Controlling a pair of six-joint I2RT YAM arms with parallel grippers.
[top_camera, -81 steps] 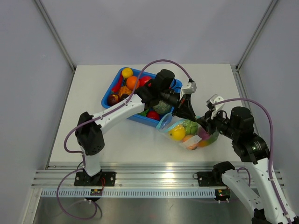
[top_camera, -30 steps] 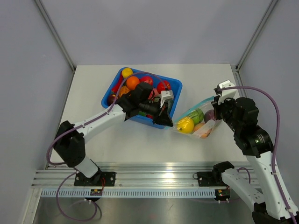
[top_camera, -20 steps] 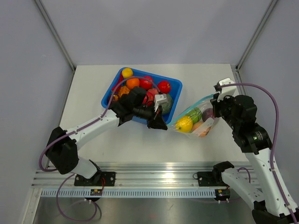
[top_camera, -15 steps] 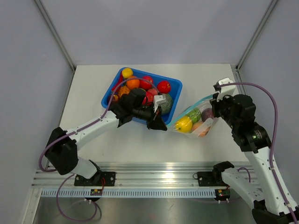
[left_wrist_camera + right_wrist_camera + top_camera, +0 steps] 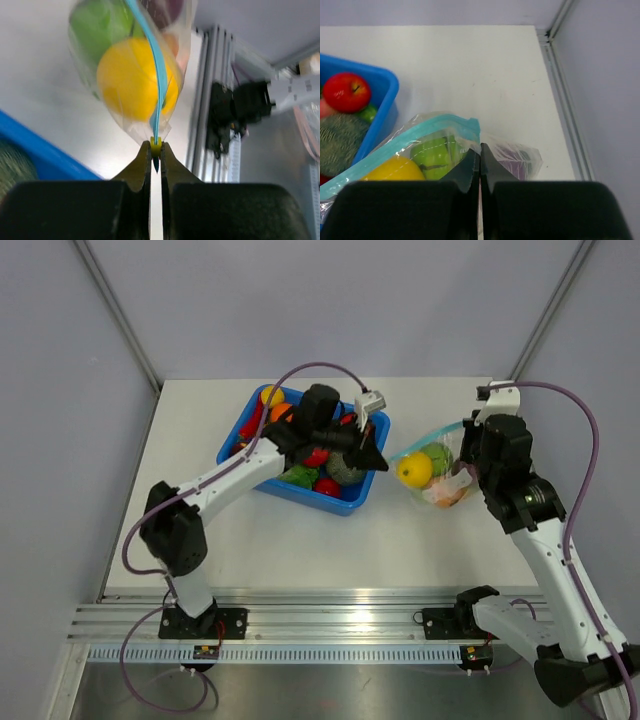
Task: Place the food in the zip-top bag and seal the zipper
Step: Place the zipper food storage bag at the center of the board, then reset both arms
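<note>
Up toward one o'clock goes the zip-top bag (image 5: 440, 480), left gripper (image 5: 156, 150) and right gripper (image 5: 480, 152) each pinching a top corner, and one uneven tug could slip the zipper (image 5: 160, 85) end free, spilling food (image 5: 413, 470).

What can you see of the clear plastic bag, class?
The bag is a clear, crinkly plastic pouch with a pale blue strip along its mouth. It is stretched beside the blue bin, the left claw pinching one end of the strip and the right claw the other. Inside show a yellow fruit, a green one and a purple one. Whether it is fully sealed cannot be told.
</note>
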